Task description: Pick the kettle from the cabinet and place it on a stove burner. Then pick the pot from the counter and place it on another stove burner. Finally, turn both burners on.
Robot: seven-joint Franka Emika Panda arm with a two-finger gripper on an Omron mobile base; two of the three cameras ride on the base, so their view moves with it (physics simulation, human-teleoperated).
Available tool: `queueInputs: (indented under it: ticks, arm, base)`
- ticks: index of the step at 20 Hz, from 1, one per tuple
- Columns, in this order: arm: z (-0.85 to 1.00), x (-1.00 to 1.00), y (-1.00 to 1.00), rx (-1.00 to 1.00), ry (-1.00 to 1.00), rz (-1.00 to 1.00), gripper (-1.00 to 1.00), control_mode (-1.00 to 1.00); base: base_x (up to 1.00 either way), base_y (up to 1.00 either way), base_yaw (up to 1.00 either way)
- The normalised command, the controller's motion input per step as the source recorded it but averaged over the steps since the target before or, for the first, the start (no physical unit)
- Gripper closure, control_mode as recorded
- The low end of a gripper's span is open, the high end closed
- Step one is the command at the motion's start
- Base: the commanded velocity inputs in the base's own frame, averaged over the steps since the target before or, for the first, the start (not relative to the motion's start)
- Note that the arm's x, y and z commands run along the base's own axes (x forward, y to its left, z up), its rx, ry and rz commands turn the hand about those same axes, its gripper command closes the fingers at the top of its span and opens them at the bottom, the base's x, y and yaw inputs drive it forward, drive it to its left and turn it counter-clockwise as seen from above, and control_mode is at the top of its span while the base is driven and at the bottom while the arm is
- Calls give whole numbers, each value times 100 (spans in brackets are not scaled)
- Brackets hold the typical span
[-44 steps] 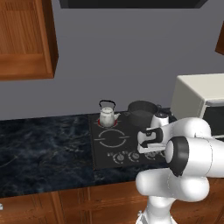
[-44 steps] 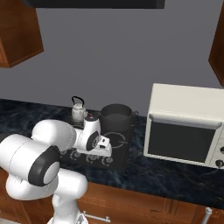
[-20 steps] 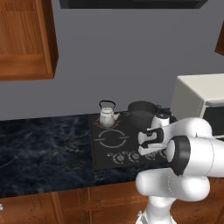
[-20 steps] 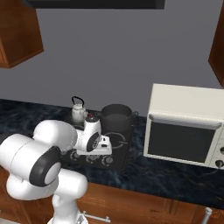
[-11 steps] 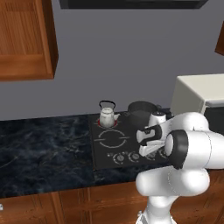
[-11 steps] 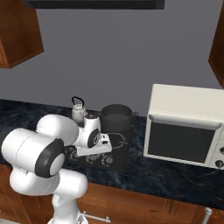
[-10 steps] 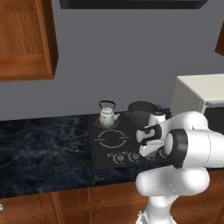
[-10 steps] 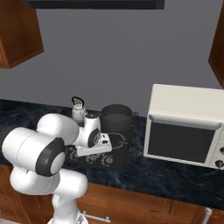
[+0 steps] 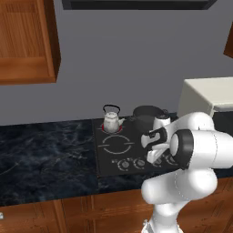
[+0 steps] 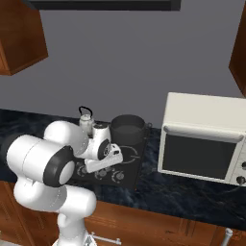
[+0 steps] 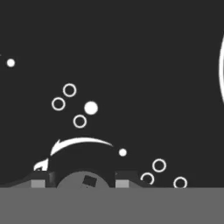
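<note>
Kettle (image 9: 111, 121): small silver-grey, black arched handle; stands on the rear left burner, a red glow showing under its base.
Pot (image 9: 146, 114): dark grey, low and wide, no lid; on the rear right burner, beside the kettle and apart from it. Also seen at (image 10: 128, 129).
Cooktop (image 9: 109, 157): flat black glass set into the counter; pale ring of the front left burner (image 9: 115, 144) bare.
Knobs (image 9: 124, 164): row of small round ones along the front edge of the cooktop.
Gripper (image 11: 79, 180): hangs low over the front edge of the cooktop by the knobs. In the hand view its two tips stand on either side of a round grey knob (image 11: 83, 182), partly spread; contact with the knob cannot be told.
Markings: small white rings and dots printed on the glass (image 11: 70, 105); no readable letters, brand or label anywhere.
Counter (image 9: 45, 154): dark blue-black marble-look, pale veins.
Cabinet (image 9: 27, 41): reddish-brown wood, upper left on the wall.
Microwave (image 10: 204, 139): cream-white with a dark glass door, on the counter right of the cooktop; no lettering legible.
</note>
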Motion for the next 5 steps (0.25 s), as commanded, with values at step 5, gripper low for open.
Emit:
queueInputs:
  ticks: [5]
  arm:
    - [-29,-17,0,0,-11,21,100,-100]
  base:
    - [0,0,0]
